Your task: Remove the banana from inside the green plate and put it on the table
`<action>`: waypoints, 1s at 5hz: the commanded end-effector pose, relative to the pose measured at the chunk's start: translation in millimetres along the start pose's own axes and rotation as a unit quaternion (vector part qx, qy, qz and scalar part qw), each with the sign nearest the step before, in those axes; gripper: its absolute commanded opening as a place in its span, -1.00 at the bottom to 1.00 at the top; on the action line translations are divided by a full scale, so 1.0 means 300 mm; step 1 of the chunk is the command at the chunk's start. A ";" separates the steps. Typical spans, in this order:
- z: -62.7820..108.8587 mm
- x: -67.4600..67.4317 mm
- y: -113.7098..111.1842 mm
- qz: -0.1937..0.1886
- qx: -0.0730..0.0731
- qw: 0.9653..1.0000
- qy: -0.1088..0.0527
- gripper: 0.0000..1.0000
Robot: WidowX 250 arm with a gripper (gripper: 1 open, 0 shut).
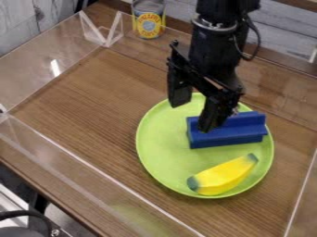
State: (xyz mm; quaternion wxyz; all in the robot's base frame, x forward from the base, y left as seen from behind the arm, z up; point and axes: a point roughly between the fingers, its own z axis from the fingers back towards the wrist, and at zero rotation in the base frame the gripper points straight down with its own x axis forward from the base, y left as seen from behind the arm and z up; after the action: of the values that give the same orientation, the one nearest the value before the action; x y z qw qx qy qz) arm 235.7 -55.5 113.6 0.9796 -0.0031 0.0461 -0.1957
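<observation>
A stubby yellow banana (224, 174) with a dark tip lies at the front right of the lime-green plate (161, 139). The plate rests on the brown wooden table (87, 102). A blue rectangular block (242, 130) sits on the plate behind the banana. My black gripper (198, 106) hangs open above the plate's rear half, its fingers pointing down, one finger in front of the block's left end. It holds nothing and stays well behind the banana.
Clear acrylic walls (37, 51) border the table on the left and front. A yellow-labelled container (148, 23) stands beyond the far wall. Bare wood stretches left of the plate.
</observation>
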 end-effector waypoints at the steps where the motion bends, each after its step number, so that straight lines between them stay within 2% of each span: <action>1: 0.024 -0.006 -0.030 -0.019 0.012 0.999 -0.031 1.00; 3: -0.035 -0.022 -0.090 -0.061 0.021 0.997 -0.047 1.00; 5: -0.119 -0.014 -0.122 -0.109 0.030 0.991 -0.070 1.00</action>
State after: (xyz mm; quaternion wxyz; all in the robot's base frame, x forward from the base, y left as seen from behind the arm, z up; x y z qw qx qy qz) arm 210.6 -85.5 73.4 0.9548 0.0070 -0.0138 -0.2969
